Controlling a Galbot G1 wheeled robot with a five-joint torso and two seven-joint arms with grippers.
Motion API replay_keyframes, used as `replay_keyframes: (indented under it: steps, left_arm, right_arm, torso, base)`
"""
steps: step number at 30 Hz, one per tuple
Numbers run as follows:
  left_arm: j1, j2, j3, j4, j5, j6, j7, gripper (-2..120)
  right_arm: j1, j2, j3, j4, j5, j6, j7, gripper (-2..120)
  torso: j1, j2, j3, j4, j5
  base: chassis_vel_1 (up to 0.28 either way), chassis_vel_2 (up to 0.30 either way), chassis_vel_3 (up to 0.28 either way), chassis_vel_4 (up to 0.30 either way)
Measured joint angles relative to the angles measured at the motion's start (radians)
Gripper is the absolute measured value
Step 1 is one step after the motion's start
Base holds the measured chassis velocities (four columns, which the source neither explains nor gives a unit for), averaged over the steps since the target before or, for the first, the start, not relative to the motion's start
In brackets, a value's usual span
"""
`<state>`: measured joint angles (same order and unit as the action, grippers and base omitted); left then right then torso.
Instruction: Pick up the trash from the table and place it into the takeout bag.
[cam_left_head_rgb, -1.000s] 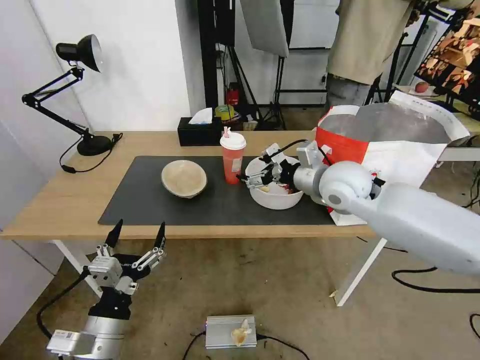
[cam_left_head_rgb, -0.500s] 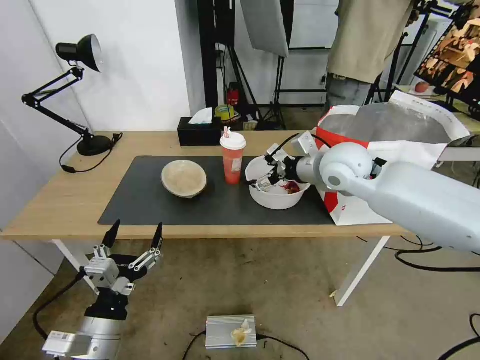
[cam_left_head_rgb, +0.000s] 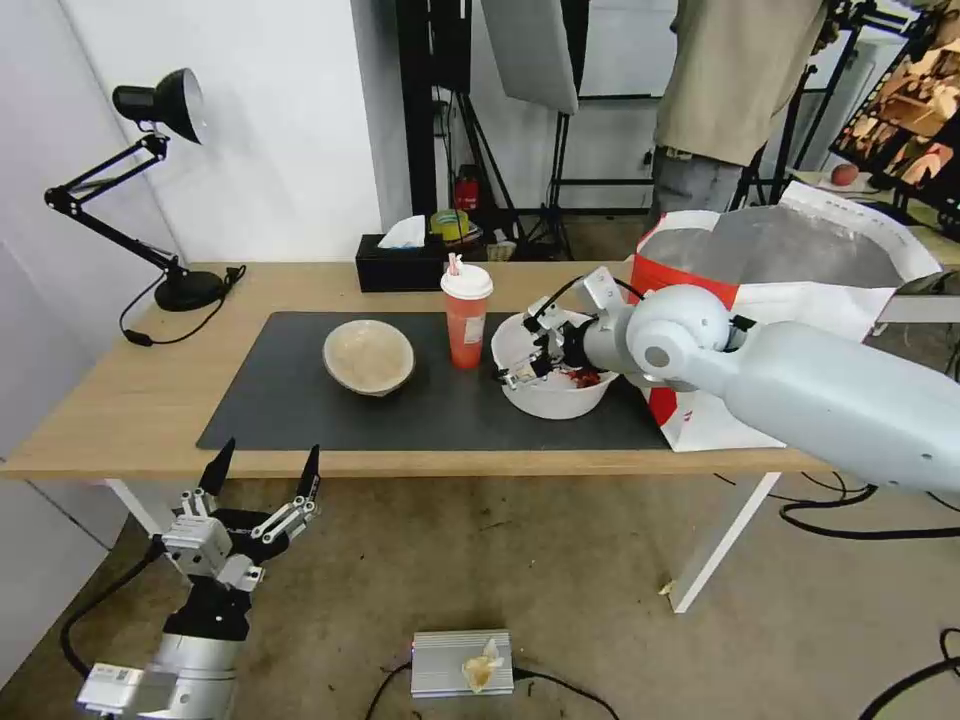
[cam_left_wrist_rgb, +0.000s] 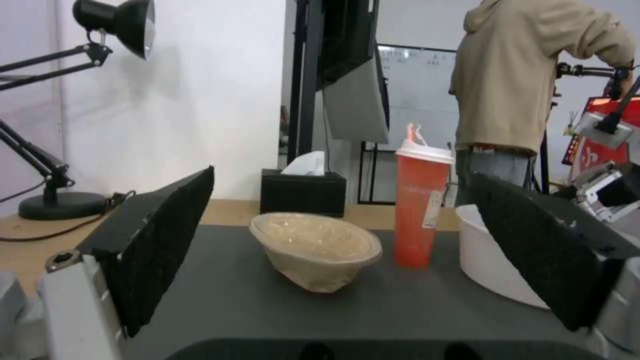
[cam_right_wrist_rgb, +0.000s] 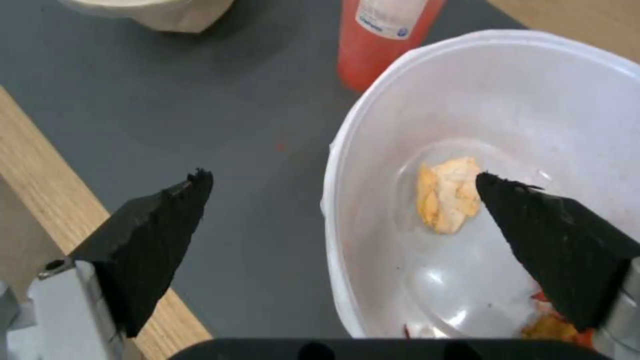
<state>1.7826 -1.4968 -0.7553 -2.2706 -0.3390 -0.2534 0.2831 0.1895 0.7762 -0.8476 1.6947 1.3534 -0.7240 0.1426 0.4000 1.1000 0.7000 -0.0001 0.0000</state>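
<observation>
Head view gives you the right gripper at the white bowl on the mat, reaching in from the bag side. Look at your right wrist view: the fingers are spread wide and straddle the bowl's near rim, one outside over the mat, the other inside above a yellowish scrap. They hold nothing; the bowl sits on the mat. Just beside it stands the red cup, upright, lid on, and further along the mat you've got the beige bowl. The bag stands open at the table's right end, touching or nearly touching the white bowl. Your left gripper is held above table height, in front of the table's front edge, jaws wide apart and empty, pointing toward the beige bowl in its wrist view
</observation>
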Motion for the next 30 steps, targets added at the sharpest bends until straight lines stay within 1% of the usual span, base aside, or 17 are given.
replay_keyframes:
  steps: [9,17,30]
  left_arm:
    - [-0.008,0.004,-0.014,0.018,-0.010,-0.007,0.007,100]
    - [-0.011,0.004,-0.021,0.031,-0.012,-0.013,0.012,100]
    - [-0.017,0.002,-0.020,0.048,-0.013,-0.019,0.021,100]
  right_arm:
    - [0.018,0.029,-0.047,-0.031,0.002,0.000,0.007,100]
    - [0.020,0.049,-0.069,-0.060,-0.047,0.001,-0.008,100]
    - [-0.004,0.066,-0.075,-0.099,-0.081,0.002,-0.009,100]
  torso:
    - [0.000,0.000,0.000,0.0000,0.0000]
    - [0.000,0.000,0.000,0.0001,0.0000]
    - [0.000,0.000,0.000,0.0001,0.0000]
  base:
    - [0.000,0.000,0.000,0.000]
    - [0.000,0.000,0.000,0.000]
    - [0.000,0.000,0.000,0.000]
